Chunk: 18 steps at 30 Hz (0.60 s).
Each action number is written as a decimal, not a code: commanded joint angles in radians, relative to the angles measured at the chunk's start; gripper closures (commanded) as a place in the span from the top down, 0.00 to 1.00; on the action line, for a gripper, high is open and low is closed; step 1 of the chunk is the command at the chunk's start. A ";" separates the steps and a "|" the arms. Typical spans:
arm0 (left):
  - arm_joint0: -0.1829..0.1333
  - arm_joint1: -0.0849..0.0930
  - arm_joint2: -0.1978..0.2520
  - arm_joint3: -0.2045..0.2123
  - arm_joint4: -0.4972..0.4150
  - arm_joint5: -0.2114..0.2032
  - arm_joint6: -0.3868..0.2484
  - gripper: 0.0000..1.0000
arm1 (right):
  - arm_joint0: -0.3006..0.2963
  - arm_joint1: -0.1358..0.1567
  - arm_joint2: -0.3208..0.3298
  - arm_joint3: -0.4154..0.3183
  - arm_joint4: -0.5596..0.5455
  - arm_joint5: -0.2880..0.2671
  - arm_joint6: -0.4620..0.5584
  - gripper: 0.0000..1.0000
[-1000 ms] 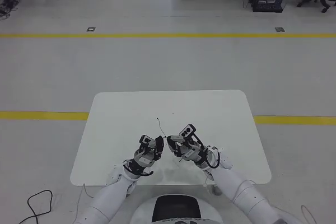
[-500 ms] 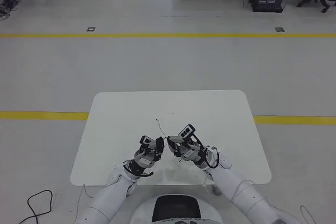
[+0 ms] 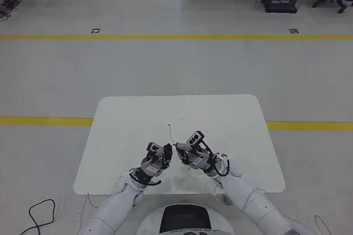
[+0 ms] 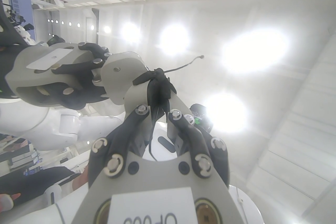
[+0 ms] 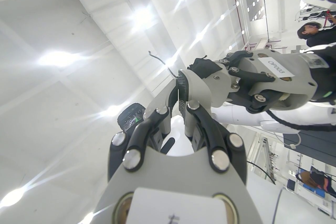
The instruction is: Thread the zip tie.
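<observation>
A: where's the zip tie [image 4: 183, 66]?
B: held in the air over the tabletop [image 3: 235, 117], near its middle, pinched right where the two claw tips meet
A: claw states?
B: left claw [image 3: 164, 154] is closed on the tie. A thin black strand runs down between its fingers [image 4: 135, 96] toward the palm. right claw [image 3: 180, 153] is clamped on it too, ridged pads pressed together, tie coming out at the tip
A: tips touching?
B: yes, tip to tip. Left one has black wrapping bunched at its fingertips
A: free end?
B: thin tail sticks out past the tips, up and away from the near edge, slightly curved, small knob at the end
</observation>
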 commanded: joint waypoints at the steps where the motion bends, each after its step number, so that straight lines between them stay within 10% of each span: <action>1: 0.000 0.000 -0.003 0.000 -0.007 -0.003 0.001 0.00 | -0.001 -0.001 0.002 0.002 -0.003 0.001 0.001 0.00; 18: -0.001 -0.003 -0.009 0.001 -0.009 -0.009 0.005 0.00 | -0.017 -0.001 0.034 0.003 -0.038 0.004 0.009 0.00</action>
